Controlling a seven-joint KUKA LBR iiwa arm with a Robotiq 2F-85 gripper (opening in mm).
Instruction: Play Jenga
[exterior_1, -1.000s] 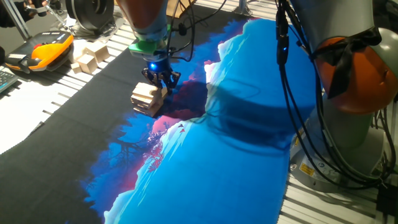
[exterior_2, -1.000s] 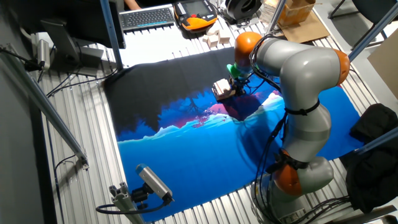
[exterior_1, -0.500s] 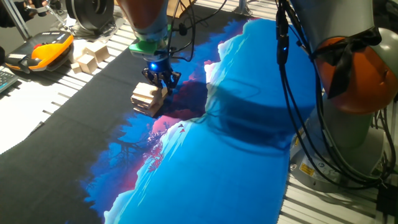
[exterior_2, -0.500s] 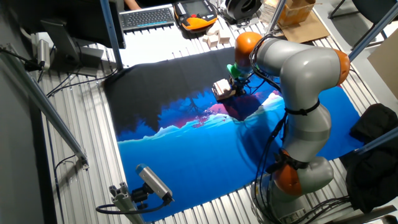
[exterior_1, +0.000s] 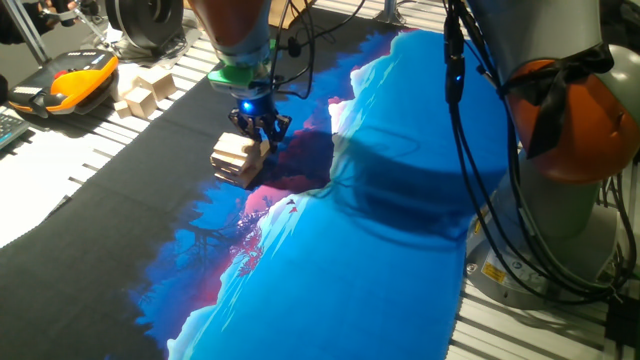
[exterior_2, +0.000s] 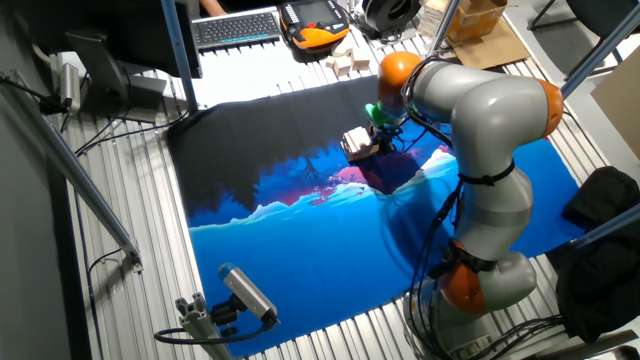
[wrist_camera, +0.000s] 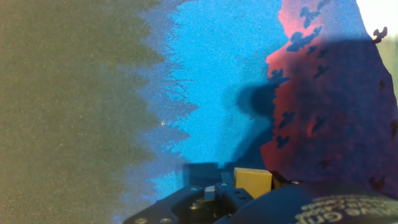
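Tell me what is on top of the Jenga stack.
The gripper sits at the stack's upper right edge. It grips a block there. The rest of the top looks bare; the part under the fingers is hidden.

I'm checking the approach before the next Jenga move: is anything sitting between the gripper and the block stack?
Nothing visible does. The gripper is already right at the Jenga stack, at its upper edge, with no other object between them. The chunkier wooden cubes lie apart, beyond the mat. The gripper already grips a block at the stack.

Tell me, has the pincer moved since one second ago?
No. In one fixed view the pincer stays at the Jenga stack, in the same place against the mat's pink patch.
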